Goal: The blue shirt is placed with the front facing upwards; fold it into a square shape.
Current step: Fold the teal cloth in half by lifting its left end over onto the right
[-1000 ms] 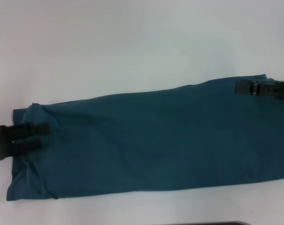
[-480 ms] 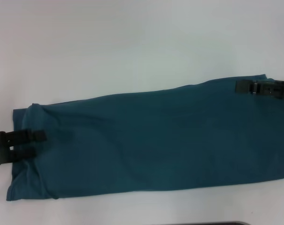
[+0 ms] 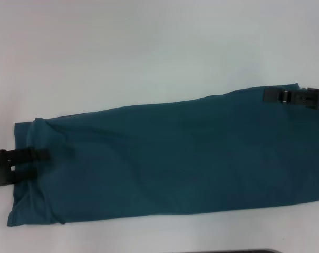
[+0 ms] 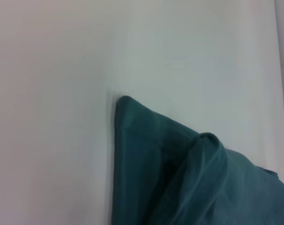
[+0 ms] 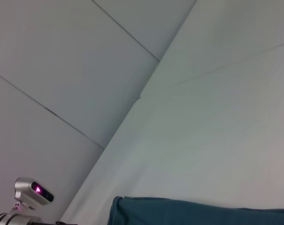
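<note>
The blue shirt [image 3: 170,158] lies folded into a long band across the white table [image 3: 148,47]. The left gripper [image 3: 35,162] sits at its left end, fingers apart over the cloth, grasping nothing. The right gripper [image 3: 275,96] hovers over the far right corner; it holds nothing, but whether it is open cannot be told

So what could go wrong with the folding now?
The blue shirt lies as a long strip, not a square yet. The left gripper sits over its bunched end, so a pull there might drag in wrinkles. The right gripper only hovers over the far corner of the other end, so that end might fold crooked or slip. Part of the shirt runs past the head view's edge, unseen.
</note>
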Available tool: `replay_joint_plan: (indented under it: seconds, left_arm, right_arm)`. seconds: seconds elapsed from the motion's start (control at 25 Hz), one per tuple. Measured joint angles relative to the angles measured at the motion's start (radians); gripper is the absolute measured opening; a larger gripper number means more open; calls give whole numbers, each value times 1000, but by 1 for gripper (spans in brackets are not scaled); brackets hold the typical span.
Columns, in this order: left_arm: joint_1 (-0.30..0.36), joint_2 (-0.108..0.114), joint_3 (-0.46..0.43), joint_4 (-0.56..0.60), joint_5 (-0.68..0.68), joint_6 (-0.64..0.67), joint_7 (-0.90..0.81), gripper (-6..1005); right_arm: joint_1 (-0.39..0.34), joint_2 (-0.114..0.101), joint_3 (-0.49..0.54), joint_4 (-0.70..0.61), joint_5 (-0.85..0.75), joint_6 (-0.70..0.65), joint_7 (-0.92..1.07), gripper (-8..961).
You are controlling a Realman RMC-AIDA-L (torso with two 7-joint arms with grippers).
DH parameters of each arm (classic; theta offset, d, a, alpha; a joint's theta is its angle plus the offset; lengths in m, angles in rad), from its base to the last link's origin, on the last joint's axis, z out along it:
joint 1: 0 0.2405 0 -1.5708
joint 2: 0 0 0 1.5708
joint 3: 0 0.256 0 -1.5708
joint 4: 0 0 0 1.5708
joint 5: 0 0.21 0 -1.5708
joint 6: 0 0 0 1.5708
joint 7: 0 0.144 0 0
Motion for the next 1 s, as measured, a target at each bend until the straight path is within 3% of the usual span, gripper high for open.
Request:
replay_joint_plan:
  seconds: [0.28, 0.56, 1.0]
  left_arm:
    - [-3, -1, -3, -6, 0, -10, -10, 872]
    - [-3, 5, -48, -21, -50, 72, 0, 873]
    - [-19, -8, -22, -14, -29, -20, -12, 872]
  right_arm:
    - [0, 2, 0, 0, 0, 1, 1, 885]
    - [-3, 2, 0, 1, 0, 1, 3, 885]
    - [0, 0, 0, 12, 0, 2, 10, 885]
